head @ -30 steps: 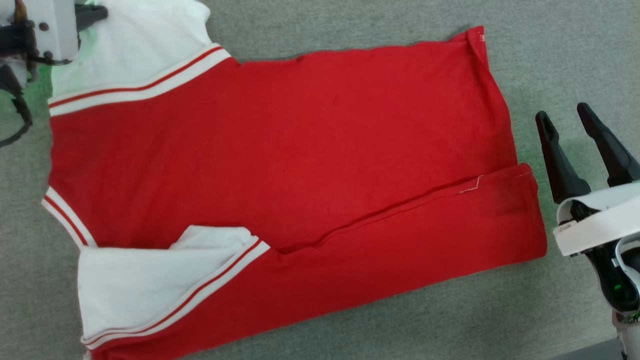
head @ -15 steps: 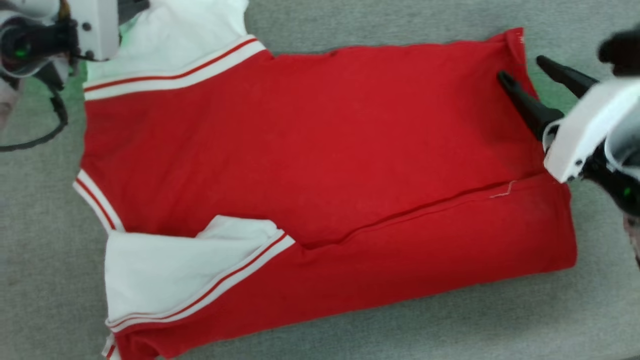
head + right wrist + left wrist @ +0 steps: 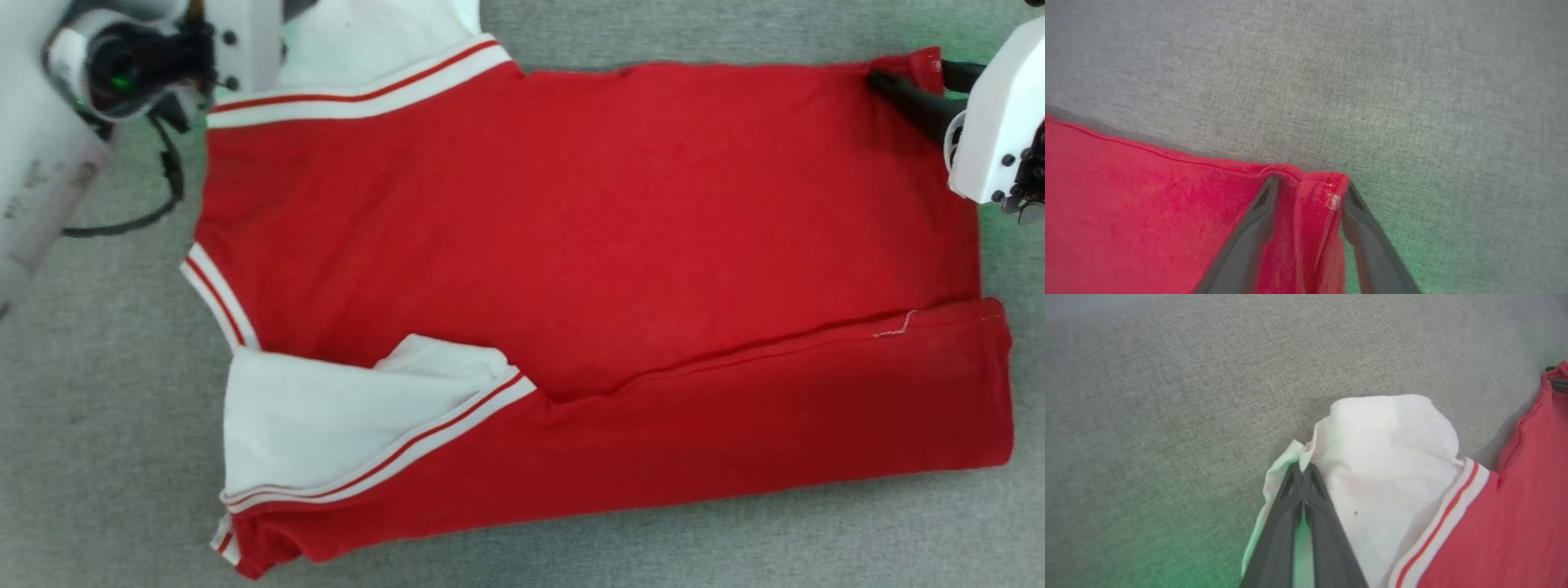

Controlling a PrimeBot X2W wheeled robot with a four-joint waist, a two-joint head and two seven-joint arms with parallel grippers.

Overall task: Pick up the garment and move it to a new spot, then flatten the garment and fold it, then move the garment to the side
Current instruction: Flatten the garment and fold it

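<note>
The garment (image 3: pixel 588 245) lies spread on the grey cloth surface, red body up and its near long edge folded over. One white sleeve (image 3: pixel 326 425) with striped trim lies at the near left. My left gripper (image 3: pixel 1302 467) is shut on the edge of the far white sleeve (image 3: pixel 1392 457), at the head view's top left behind its white wrist housing (image 3: pixel 245 41). At the top right my right gripper (image 3: pixel 914 73) is open. Its two fingers straddle the far red hem corner (image 3: pixel 1318 196), one finger on the cloth and one just outside it.
Grey cloth surface (image 3: pixel 735 539) surrounds the garment on all sides. A black cable (image 3: pixel 163 204) loops from my pale left forearm (image 3: pixel 33 188) beside the collar end. My right wrist housing (image 3: pixel 992 122) hangs over the hem edge.
The head view has shifted, so the garment sits further right. My right gripper has moved from beside the near hem to the far hem corner. The left gripper stays on the sleeve.
</note>
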